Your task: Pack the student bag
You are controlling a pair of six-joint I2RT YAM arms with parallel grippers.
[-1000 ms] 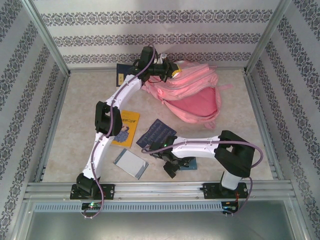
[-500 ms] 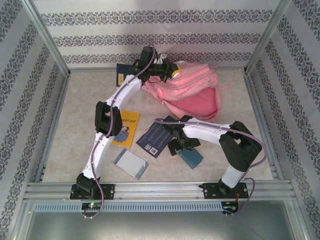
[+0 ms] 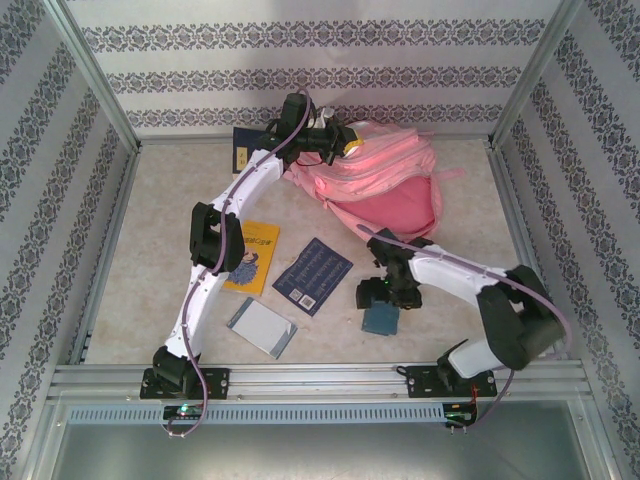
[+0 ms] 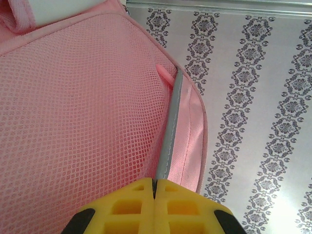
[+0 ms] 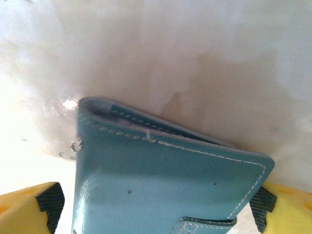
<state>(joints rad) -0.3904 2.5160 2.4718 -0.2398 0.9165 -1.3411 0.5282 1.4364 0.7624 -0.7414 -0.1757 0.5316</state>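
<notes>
Swung right since before, the right gripper (image 3: 385, 296) spreads wide around a teal stitched leather wallet (image 5: 165, 180) near the table's (image 3: 150, 200) front edge; the left gripper (image 4: 154, 196) pinches the large pink fabric backpack (image 3: 392, 190).

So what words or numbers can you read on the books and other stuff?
Yellow book: print on its cover, too blurred to read.
Dark blue book: pale rows of print and two white labels, too small to read.
Teal wallet: no writing seen.
So nothing can be quoted.
</notes>
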